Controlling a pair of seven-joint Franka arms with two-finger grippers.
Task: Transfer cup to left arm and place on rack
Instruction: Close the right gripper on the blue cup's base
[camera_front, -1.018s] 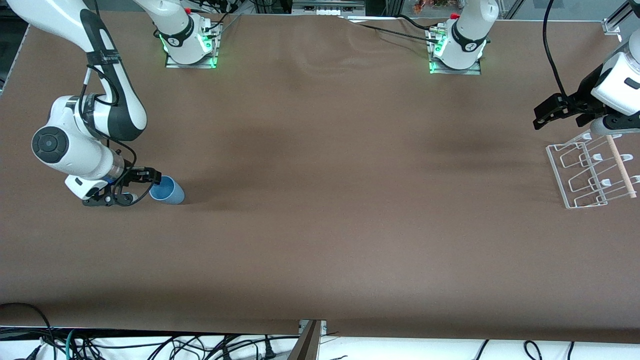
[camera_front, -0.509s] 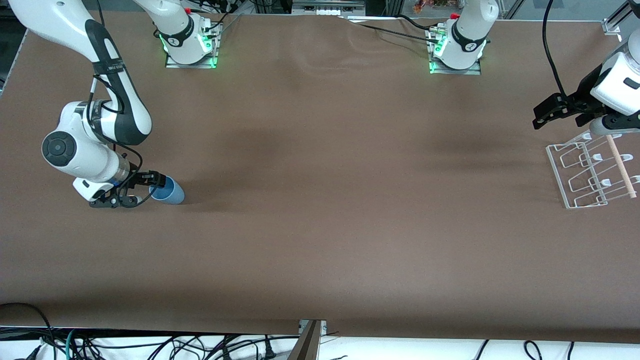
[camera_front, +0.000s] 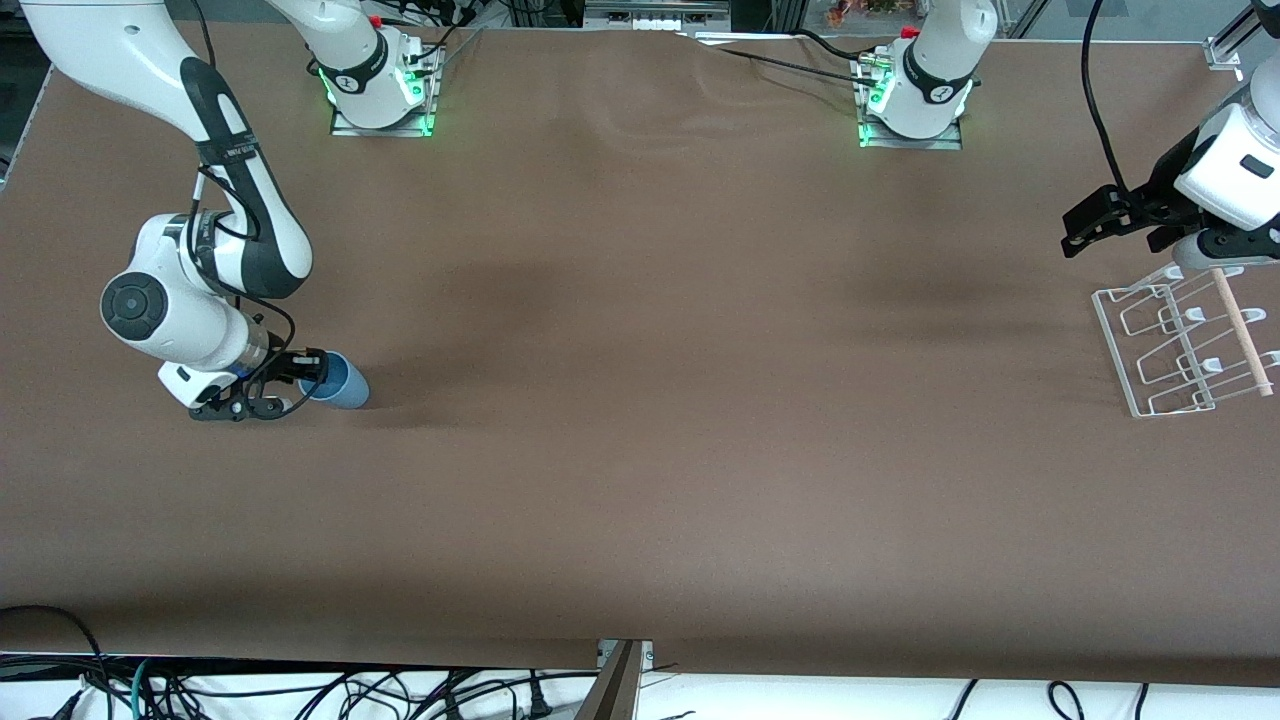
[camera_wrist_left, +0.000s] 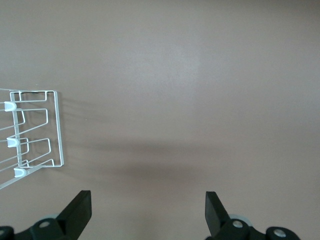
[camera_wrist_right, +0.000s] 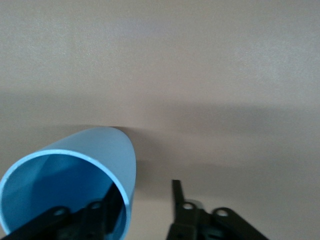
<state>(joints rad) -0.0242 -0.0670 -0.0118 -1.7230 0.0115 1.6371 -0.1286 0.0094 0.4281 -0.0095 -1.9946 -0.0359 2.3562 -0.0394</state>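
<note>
Parted and not yet clenched, at the right gripper: straddling the wall of the cup, with one finger inside the mouth against the blue wall and the other outside, a gap showing between it and the cup. Reached in low and pointing nearly straight down at the right arm's end, wrist bent down close over the table, elbow raised, upper link running back up to the base at the top of the front view. Resting on the table toward the right arm's end, about midway between bases and front camera, mouth turned toward the gripper; upright or tilted, cannot say. Inside the cup, just that one finger. Spread wide and gripping nothing, at the left gripper, both black fingertips well apart in the left wrist view. Waits up in the air toward the left arm's end, hand pointing down over bare table just beside the rack, by its corner on the bases' side. White wire, standing at the left arm's end of the table, well apart from the cup, rows of upright loops and a wooden dowel lying across them
</note>
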